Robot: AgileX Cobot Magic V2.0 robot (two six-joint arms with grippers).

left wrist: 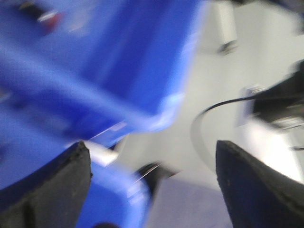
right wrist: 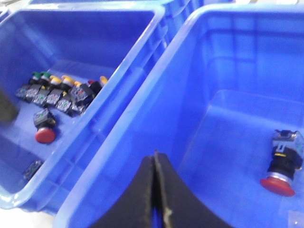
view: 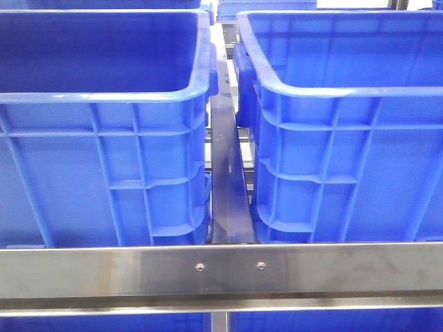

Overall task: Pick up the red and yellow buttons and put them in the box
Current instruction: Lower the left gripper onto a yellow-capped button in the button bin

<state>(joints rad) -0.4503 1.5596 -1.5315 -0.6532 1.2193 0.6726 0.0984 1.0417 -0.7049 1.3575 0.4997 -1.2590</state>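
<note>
Right wrist view: right gripper (right wrist: 156,190) pressed closed, nothing held, poised over rim between bins. Red mushroom-head push button (right wrist: 281,164) lies in near blue plastic box (right wrist: 142,137); second red button (right wrist: 44,129) and row of yellow- and green-capped buttons (right wrist: 57,90) sit in far blue plastic bin (right wrist: 137,47). Left gripper (left wrist: 152,190) spread wide, empty. Risk judged: closed fingers striking rim on descent. Left wrist view smeared; front view hides bin contents.
</note>
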